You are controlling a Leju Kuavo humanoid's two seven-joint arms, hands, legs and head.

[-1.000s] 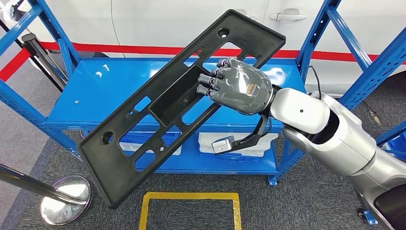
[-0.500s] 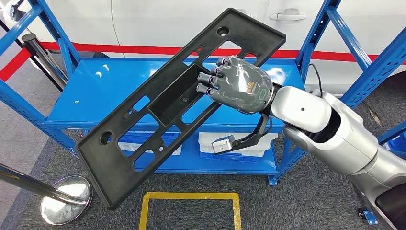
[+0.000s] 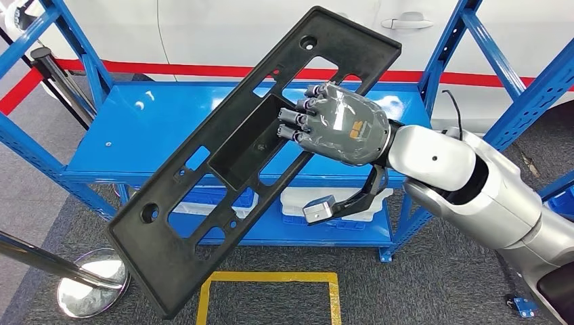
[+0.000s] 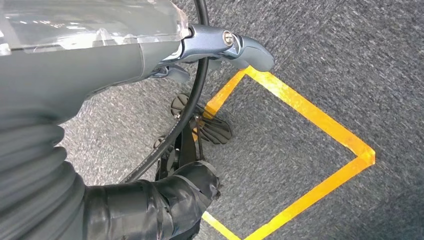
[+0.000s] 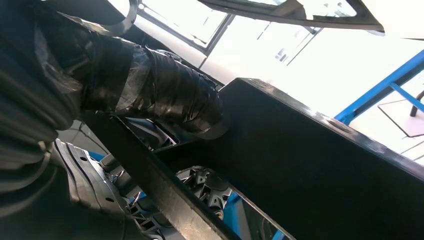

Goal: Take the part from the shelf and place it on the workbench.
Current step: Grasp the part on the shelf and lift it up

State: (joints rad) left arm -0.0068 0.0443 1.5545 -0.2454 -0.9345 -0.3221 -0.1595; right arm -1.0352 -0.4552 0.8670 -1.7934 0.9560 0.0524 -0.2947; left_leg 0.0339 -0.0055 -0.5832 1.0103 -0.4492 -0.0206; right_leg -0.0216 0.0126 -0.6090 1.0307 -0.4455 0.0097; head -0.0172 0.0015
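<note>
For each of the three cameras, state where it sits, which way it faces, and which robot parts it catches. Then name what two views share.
Head view: high on the body, facing forward and down at the blue shelf; the right hand grips the black part.
Left wrist view: behind the left hand, facing down at grey carpet with the yellow floor square.
Right wrist view: behind the right hand, close against the part.
Shared: head and right wrist both show the part; head and left wrist, the yellow square.
</note>
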